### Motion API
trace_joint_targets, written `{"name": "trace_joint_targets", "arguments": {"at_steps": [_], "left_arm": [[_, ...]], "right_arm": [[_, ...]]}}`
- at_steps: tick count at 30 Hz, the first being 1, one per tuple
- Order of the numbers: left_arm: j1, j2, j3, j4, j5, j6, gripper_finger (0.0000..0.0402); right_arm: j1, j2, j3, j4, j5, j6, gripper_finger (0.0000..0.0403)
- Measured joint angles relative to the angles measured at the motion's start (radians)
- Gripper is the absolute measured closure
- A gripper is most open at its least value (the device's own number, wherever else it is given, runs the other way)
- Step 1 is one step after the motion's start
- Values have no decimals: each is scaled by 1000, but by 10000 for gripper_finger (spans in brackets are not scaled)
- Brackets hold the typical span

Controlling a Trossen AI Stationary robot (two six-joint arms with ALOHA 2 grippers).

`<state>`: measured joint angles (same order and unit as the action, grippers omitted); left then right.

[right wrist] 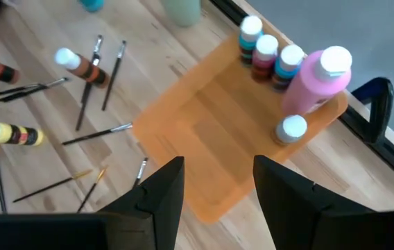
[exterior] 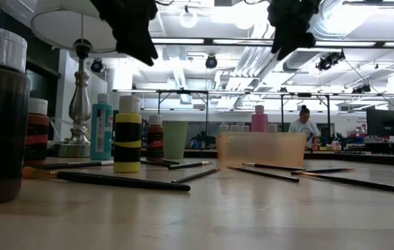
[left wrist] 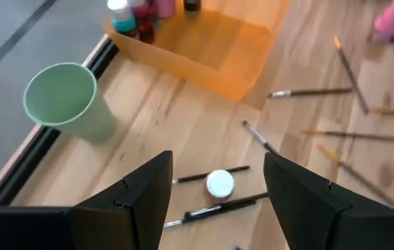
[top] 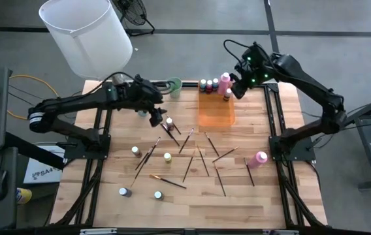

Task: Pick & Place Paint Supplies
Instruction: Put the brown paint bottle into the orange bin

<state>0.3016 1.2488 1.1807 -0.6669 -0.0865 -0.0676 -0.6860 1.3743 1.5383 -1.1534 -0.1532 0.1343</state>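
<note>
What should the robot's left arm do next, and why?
Probably lower the left gripper straight down over the white-capped bottle. Its jaws are open and empty, hovering above that bottle, which stands on the table among loose paintbrushes, outside the orange tray. The right gripper hangs open over the tray.

Left claw (top: 155,116) over bottle (top: 169,123); right claw (top: 237,88) above tray (top: 216,112).

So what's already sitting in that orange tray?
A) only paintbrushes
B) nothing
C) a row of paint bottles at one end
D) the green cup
C: the orange tray holds several small paint bottles and a tall pink bottle lined up along one end; the rest of its floor is bare.
</note>
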Motion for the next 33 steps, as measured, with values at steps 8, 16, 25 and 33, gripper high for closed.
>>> {"name": "trace_joint_targets", "arguments": {"at_steps": [8,16,25,33], "left_arm": [[0,81,-61,50,84,90,181],[25,80,-101,71,98,56,181],[121,80,-100,32,137,38,181],[130,145,-100,46,260,87,181]], "right_arm": [[108,-152,-68,52,-21,-23,236],[256,-480,-495,454,-187,68,244],[413,-639,-723,492,-154,102,274],[446,-636,-723,487,-142,107,290]]}}
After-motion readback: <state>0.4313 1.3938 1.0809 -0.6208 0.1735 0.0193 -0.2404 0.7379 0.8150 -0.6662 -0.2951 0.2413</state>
